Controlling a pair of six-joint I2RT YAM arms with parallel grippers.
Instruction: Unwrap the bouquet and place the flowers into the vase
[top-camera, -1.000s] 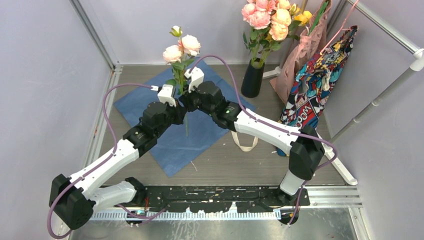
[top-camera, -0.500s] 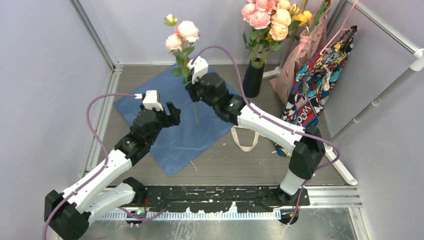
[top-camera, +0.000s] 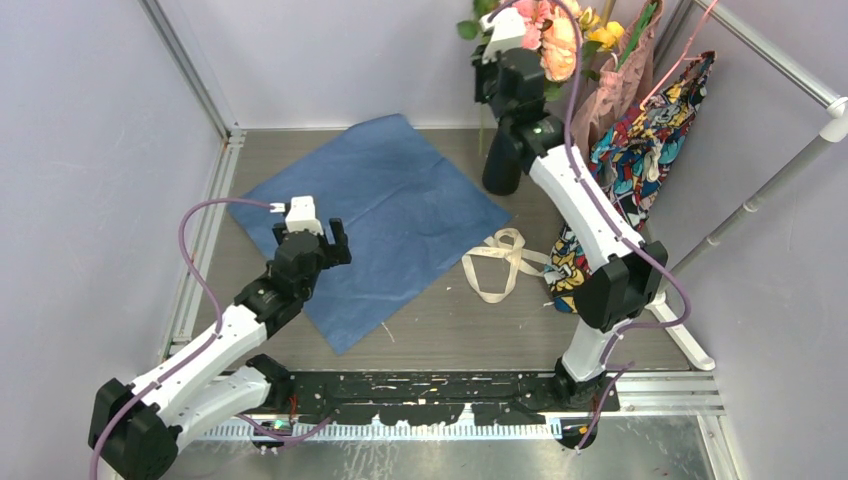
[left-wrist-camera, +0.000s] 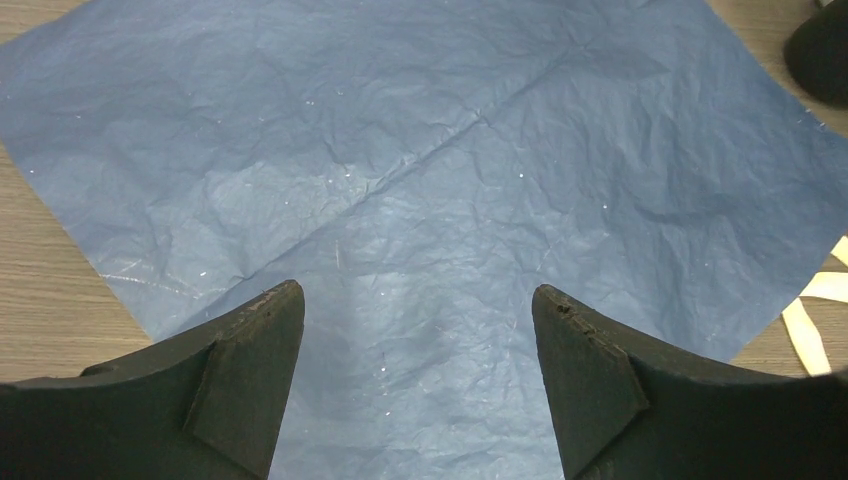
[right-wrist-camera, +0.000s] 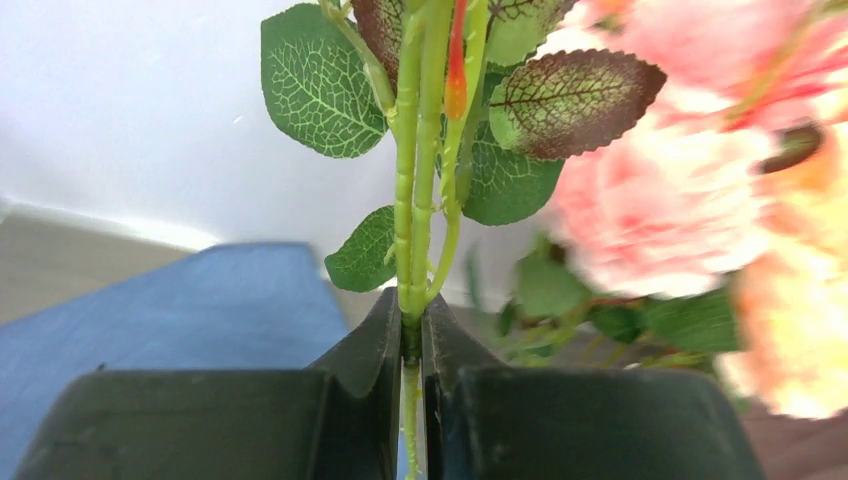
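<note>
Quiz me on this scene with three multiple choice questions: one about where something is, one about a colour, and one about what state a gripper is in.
1. Where does the cream ribbon lie?
A on the table, between the blue paper and the patterned bag
B in a drawer
C over a chair

2. What colour is the vase?
A white
B black
C green

3. How is the right gripper?
A open and empty
B shut on the ribbon
C shut on green flower stems

Answers:
1 A, the top view shows it looped on the tabletop just right of the paper.
2 B, its body is plain black in the top view.
3 C, the right wrist view shows the jaws pinched together on the stems.
</note>
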